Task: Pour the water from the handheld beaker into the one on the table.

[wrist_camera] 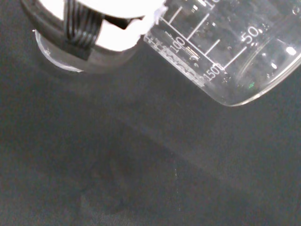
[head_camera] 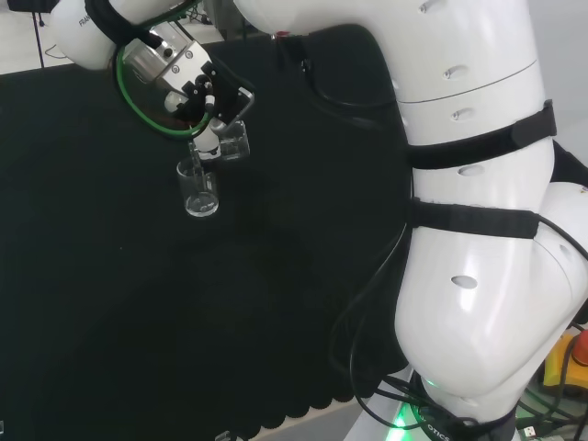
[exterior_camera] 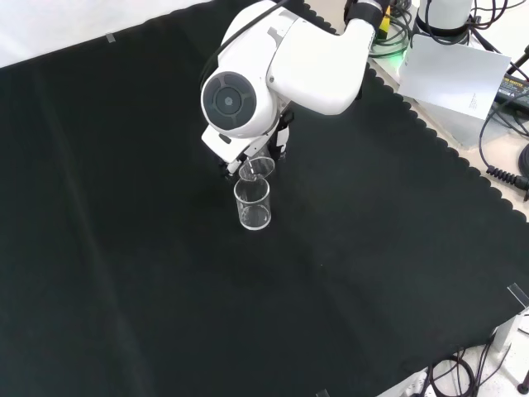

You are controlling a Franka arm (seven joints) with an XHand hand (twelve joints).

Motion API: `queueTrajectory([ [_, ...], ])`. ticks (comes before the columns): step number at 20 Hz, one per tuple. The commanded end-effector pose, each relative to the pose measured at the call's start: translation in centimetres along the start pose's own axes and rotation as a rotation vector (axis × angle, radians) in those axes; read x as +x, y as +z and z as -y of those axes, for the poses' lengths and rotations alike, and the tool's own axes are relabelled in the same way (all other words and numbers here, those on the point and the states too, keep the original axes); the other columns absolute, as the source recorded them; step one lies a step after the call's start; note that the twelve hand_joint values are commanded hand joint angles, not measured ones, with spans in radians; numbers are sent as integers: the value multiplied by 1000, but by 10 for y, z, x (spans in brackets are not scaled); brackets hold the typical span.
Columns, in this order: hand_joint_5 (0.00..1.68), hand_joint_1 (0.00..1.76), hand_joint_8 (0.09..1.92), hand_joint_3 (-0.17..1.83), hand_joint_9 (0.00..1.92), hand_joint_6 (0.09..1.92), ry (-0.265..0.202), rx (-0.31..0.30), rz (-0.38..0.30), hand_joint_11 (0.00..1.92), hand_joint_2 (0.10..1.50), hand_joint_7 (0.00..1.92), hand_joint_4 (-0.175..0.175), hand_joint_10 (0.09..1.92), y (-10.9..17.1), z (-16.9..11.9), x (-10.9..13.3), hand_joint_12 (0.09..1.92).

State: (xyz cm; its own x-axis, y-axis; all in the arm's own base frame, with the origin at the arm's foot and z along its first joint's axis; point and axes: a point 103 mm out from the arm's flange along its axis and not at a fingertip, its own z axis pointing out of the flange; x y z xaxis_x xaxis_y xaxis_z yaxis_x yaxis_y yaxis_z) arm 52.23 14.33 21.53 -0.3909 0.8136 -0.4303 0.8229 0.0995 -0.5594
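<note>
In the head view, the hand (head_camera: 204, 96) hangs from the arm's white links (head_camera: 478, 211) above the black cloth (head_camera: 110, 303). Its fingers are curled round a clear handheld beaker (head_camera: 230, 140), which is tipped over with its mouth turned down toward the standing beaker (head_camera: 199, 190). That standing beaker sits upright on the cloth just below the hand, and the lip of the tilted one lies at or just over its rim; whether the two rims touch cannot be told. What either vessel holds cannot be made out here.

In the front view, a big white link with a round grey cap (exterior_camera: 230, 100) stands before the hand, and only a dark part of the hand (exterior_camera: 279, 139) peeps out beneath it. The handheld beaker (exterior_camera: 256, 169) shows just under that link, tilted, with its open mouth facing down toward the standing beaker (exterior_camera: 253, 203). The standing beaker is directly beneath it on the cloth (exterior_camera: 124, 273), upright, the two very close together.

In the wrist view, the handheld beaker (wrist_camera: 230, 52) is close and large, lying slanted, with printed graduation marks along its wall and droplets clinging inside. A blurred white and black part of the hand (wrist_camera: 94, 23) lies beside it. A curved clear rim (wrist_camera: 51, 54), seemingly the standing beaker, shows just past the hand against the cloth (wrist_camera: 141, 179).
</note>
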Motion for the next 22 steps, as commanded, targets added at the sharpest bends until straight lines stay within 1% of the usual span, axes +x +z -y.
queueTrajectory([
  [1, 1297, 1307, 449, -175, 1462, 481, 1, -1, 2, 1327, 1054, 1350, -175, 531, -1, 1, 0, 680],
  [12, 1294, 1306, 456, -175, 1461, 488, -5, -2, -1, 1326, 1055, 1346, -175, 534, -1, 3, 0, 679],
  [15, 1293, 1306, 458, -175, 1460, 489, -16, -13, -26, 1326, 1055, 1345, -175, 535, -1, 2, -5, 679],
  [18, 1292, 1306, 460, -175, 1459, 491, -20, -25, -42, 1325, 1055, 1344, -175, 536, 0, 3, -8, 679],
  [22, 1291, 1306, 462, -175, 1458, 493, -26, -49, -79, 1325, 1056, 1343, -175, 537, 0, 4, -10, 679],
])
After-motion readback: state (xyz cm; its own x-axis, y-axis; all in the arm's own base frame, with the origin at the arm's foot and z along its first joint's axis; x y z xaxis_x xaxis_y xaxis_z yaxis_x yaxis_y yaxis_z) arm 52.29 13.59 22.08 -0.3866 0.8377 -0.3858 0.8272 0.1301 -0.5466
